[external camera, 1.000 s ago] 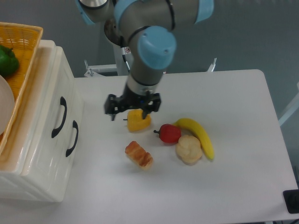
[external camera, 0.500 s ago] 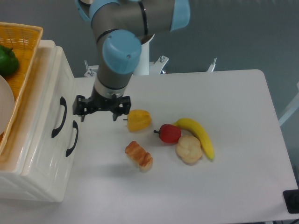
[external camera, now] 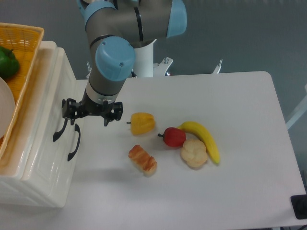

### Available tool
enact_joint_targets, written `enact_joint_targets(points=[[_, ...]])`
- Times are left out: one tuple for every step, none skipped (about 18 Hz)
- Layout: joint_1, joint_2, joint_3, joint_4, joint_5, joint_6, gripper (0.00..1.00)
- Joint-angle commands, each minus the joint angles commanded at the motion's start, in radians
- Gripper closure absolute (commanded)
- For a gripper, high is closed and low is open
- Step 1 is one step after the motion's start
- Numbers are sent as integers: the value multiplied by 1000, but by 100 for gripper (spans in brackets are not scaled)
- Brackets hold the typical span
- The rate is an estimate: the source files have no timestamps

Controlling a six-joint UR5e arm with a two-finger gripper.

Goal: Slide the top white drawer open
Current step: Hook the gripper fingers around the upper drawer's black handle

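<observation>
White worktop (external camera: 230, 191): croissant (external camera: 142, 159), bun (external camera: 194, 153), banana (external camera: 205, 139), red pepper (external camera: 173, 137), yellow pepper (external camera: 142, 123).
Top white drawer (external camera: 50, 103): at left, closed, black handle (external camera: 58, 129) showing.
Gripper (external camera: 89, 115): fingers spread open, empty, at the upper handle.
Wicker basket (external camera: 26, 62): atop cabinet.

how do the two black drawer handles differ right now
The top drawer's handle sits higher and further back, partly hidden behind the pincer. The lower drawer's handle sits nearer the camera, fully visible, with the pincer's tip by its top end. Both are curved and black on closed white drawers.
</observation>
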Motion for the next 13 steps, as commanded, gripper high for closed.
enact_joint_targets(points=[[0,0,-2,0,-9,6,0],[0,0,0,2,-18,29,0],[0,1,2,2,-25,64,0],[0,2,2,0,-25,96,0],[0,3,0,0,-25,121,0],[-2,3,0,0,-22,129,0],[-2,3,0,2,-22,130,0],[-2,3,0,3,-22,132,0],[-2,3,2,3,-23,132,0],[-3,5,2,3,-23,132,0],[-3,3,2,3,-23,132,0],[-5,3,0,3,-23,130,0],[-5,2,-3,3,-23,130,0]])
